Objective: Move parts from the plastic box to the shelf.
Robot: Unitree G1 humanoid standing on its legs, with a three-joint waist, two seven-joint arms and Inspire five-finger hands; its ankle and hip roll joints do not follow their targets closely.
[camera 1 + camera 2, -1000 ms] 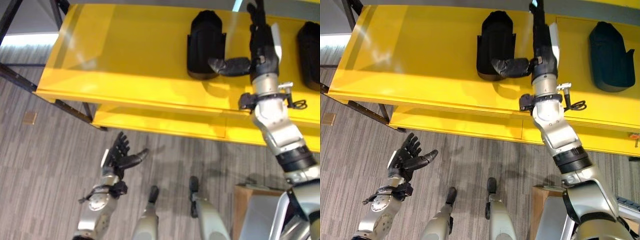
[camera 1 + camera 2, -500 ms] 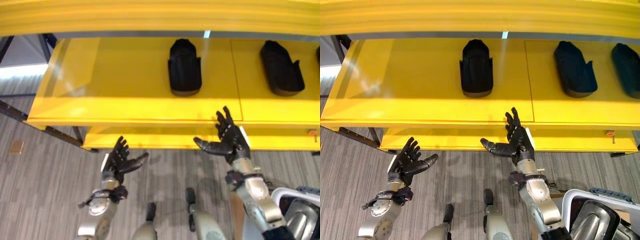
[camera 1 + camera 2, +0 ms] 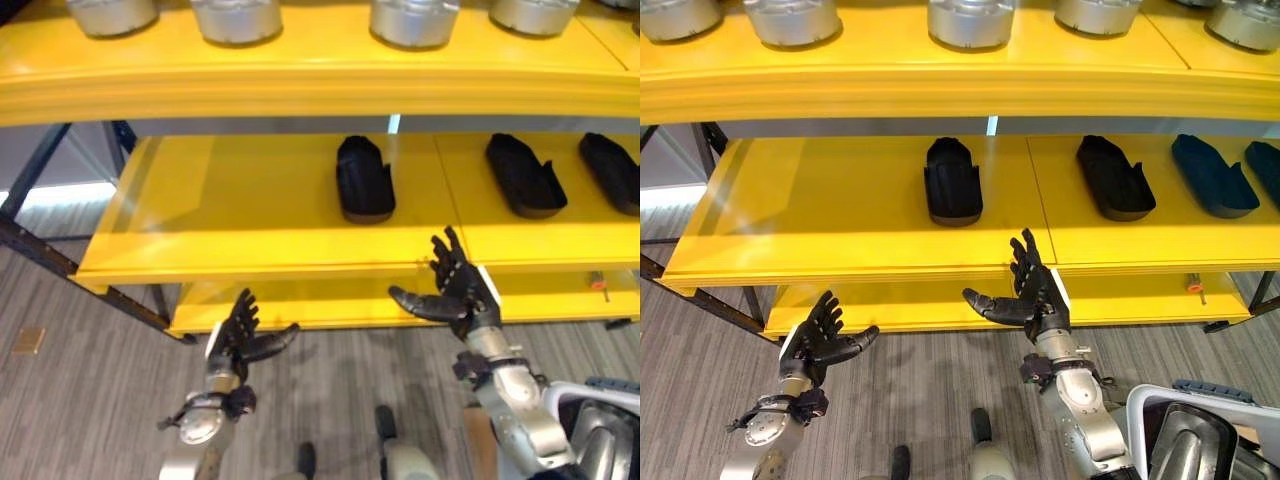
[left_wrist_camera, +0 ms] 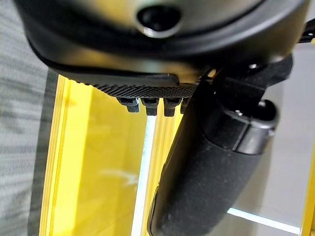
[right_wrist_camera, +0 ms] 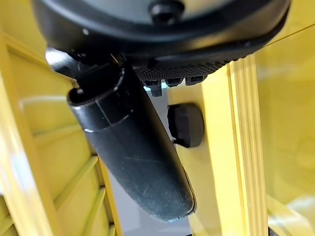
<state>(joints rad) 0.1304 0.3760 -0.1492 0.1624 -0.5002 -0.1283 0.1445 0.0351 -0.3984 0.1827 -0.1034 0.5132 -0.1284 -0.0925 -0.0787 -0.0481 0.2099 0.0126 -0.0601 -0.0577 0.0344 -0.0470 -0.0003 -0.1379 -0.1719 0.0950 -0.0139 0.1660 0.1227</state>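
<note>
My right hand's fingers [image 3: 1025, 262] are spread and straight, thumb standing out to the side, and they hold nothing; that right hand [image 3: 1033, 297] hangs just in front of the lip of the yellow metal shelf [image 3: 840, 215]. My left hand [image 3: 816, 342] sits lower and further out over the grey striped floor [image 3: 930, 380], fingers likewise apart and empty.

Past my fingers, the parts lie on the middle shelf board: a black moulded shoe-shaped part [image 3: 952, 182] nearest my right hand, a second black one [image 3: 1114, 178] beside it, and a dark blue one [image 3: 1213, 174] further along, each apart from the next. On the top board stand round silver metal canisters [image 3: 970, 20] in a row.

I judge the black parts to be stiff plastic or rubber shells, light for their bulk and matt enough not to slip; I would take one across its narrow width, thumb on one flank and fingers on the other, near the middle.

At the lower right corner shows a grey-rimmed plastic box [image 3: 1185, 435]; what it holds I cannot make out.

I can read no label, brand or writing anywhere.
</note>
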